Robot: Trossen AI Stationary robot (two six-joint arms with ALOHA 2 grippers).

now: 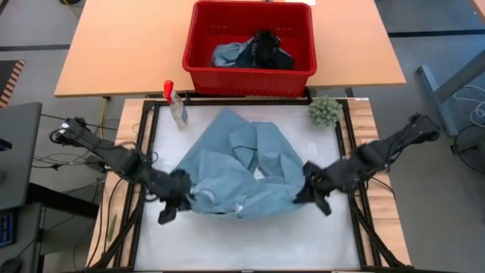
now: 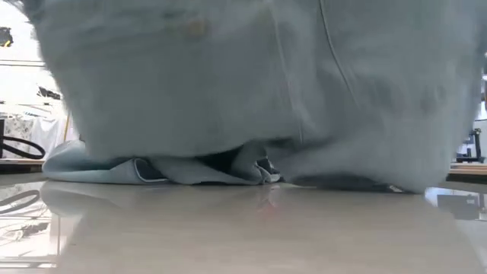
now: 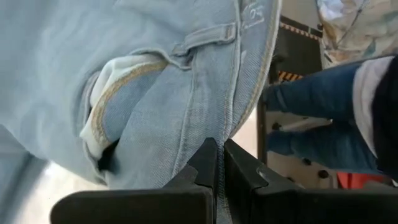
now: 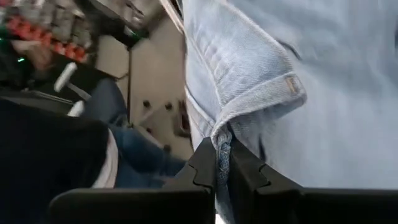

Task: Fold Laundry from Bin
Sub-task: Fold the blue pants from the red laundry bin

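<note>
A light blue denim garment (image 1: 242,163) lies crumpled across the middle of the white table, and its lower folds (image 2: 190,171) rest on the surface. My left gripper (image 1: 179,199) is shut on its near left edge. My right gripper (image 1: 309,188) is shut on its near right edge. The red bin (image 1: 198,57) stands on the wooden table behind. It holds more laundry: a light blue piece (image 1: 227,54) and a black one (image 1: 265,47). My left gripper (image 3: 217,146) pinches the garment's seamed edge (image 3: 239,118) between its two fingers, close to a belt loop and a turned-out pocket lining. It comes slanting down from the table's left. The held edge is raised, and the cloth beyond it sags onto the table. My right gripper (image 4: 222,142) pinches the waistband's edge (image 4: 231,118) between its two fingers, beside a folded-over end with a buttonhole. It comes slanting down from the table's right. The held part is raised, and the rest of the garment trails onto the table.
A clear spray bottle with a red top (image 1: 176,106) stands at the far left of the white surface. A fuzzy green ball (image 1: 324,111) sits at the far right. Black rails (image 1: 350,144) frame the surface. A person's legs (image 3: 323,99) show beyond the table.
</note>
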